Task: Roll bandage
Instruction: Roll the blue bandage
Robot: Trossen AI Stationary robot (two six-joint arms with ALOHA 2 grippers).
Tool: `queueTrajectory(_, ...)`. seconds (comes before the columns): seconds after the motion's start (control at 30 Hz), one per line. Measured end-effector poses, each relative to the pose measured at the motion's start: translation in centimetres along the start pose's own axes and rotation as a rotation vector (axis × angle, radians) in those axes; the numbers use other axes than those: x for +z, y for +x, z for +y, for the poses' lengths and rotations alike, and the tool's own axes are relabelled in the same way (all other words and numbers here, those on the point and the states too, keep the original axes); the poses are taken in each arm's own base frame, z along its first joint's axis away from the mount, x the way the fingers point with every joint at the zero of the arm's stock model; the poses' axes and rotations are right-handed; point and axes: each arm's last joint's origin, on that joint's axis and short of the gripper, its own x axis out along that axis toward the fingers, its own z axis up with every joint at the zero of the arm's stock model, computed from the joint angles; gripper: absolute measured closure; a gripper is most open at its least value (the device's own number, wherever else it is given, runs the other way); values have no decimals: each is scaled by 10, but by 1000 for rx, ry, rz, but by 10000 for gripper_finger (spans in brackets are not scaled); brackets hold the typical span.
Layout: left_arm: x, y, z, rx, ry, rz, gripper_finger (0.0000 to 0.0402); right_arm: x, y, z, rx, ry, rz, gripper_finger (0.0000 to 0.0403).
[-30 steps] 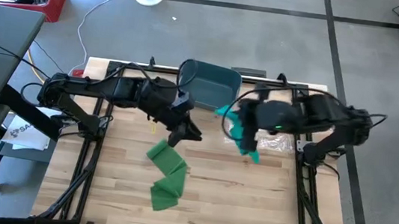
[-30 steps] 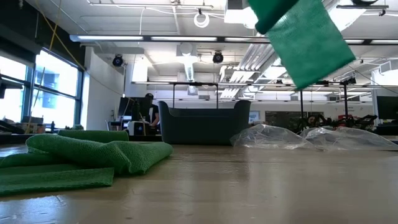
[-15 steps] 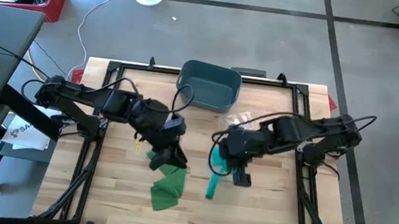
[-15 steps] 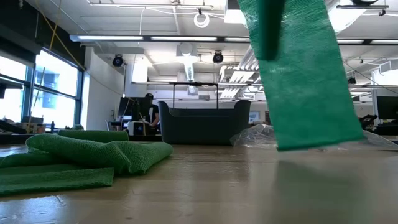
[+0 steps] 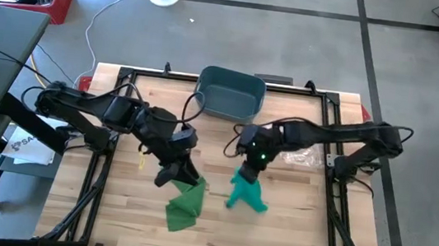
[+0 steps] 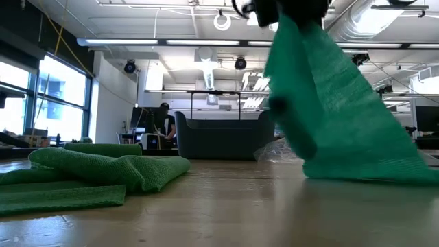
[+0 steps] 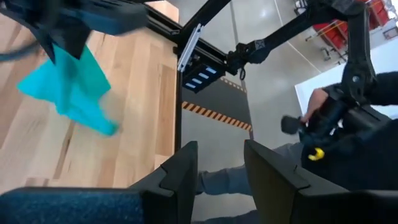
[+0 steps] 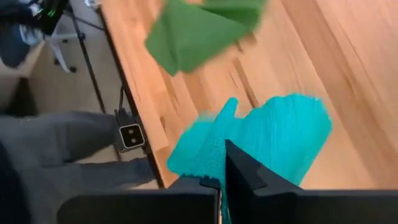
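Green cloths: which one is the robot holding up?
The blue-green bandage cloth, pinched by the right end effector, hangs to the table. The grass-green cloth lies in folds.

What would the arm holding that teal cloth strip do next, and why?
Probably lower it further and lay it flat. The right gripper is shut on the teal bandage, whose lower end already touches the table while the rest hangs bunched.

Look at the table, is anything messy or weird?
Yes. The green bandage lies unrolled in crumpled folds under the left gripper. The right gripper dangles a teal bandage whose loose end bunches on the wood. Crinkled plastic wrappers lie behind.
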Motion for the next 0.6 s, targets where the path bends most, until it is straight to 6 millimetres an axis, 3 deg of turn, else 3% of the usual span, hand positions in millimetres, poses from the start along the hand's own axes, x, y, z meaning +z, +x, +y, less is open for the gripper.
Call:
queueTrajectory(0.33,0,-6,7,41,-15,17,278,1,-2,-66,-89,279,116,395)
queueTrajectory(0.6,1,-6,8,44,-18,14,278,-12,-18,-100,-198,358,266,284)
